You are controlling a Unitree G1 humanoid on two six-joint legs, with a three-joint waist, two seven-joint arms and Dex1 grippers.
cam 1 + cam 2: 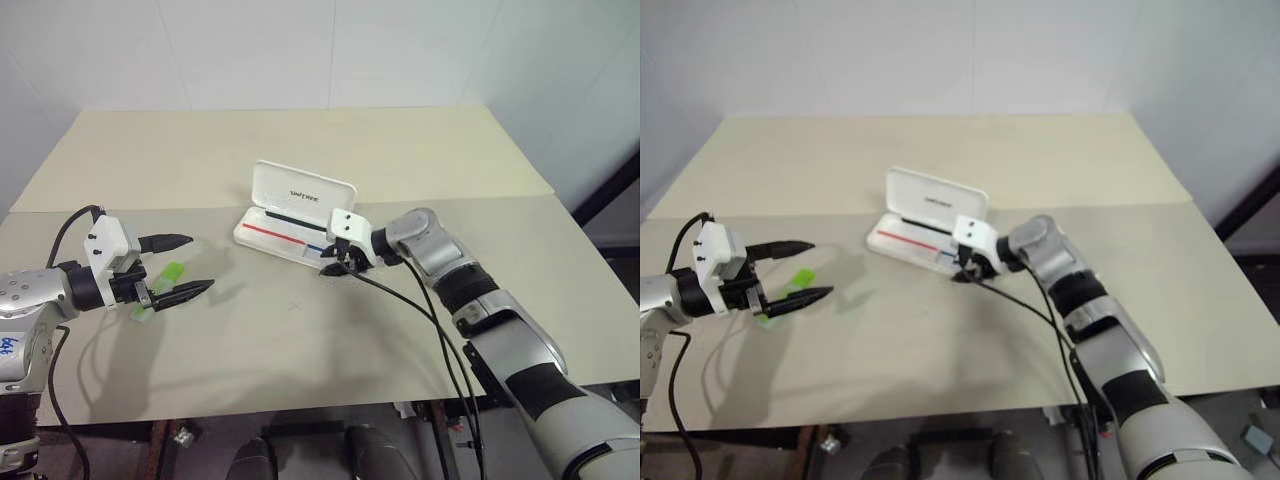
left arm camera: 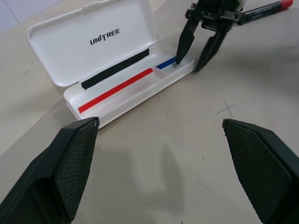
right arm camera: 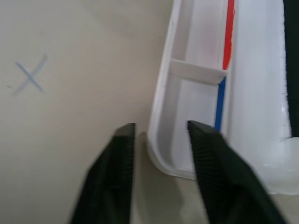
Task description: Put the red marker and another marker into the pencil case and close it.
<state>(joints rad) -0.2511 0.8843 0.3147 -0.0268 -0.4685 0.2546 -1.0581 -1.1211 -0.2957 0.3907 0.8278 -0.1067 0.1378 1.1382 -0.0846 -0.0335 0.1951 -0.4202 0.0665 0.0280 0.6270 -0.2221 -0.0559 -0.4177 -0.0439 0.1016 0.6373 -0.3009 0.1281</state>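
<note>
The right hand [image 1: 334,266], narrowly parted, straddles the stiff, light, likely slippery wall of the pencil case [image 1: 262,234]. The left hand [image 1: 188,265] gapes empty above the green marker [image 1: 170,275].

My desk [image 1: 400,330] is pale beige, with a seam running from nine to three o'clock across its middle. A faint cross [image 1: 296,307] is drawn at its six o'clock side. Behind it, at twelve, stands a white wall [image 1: 320,50].
</note>
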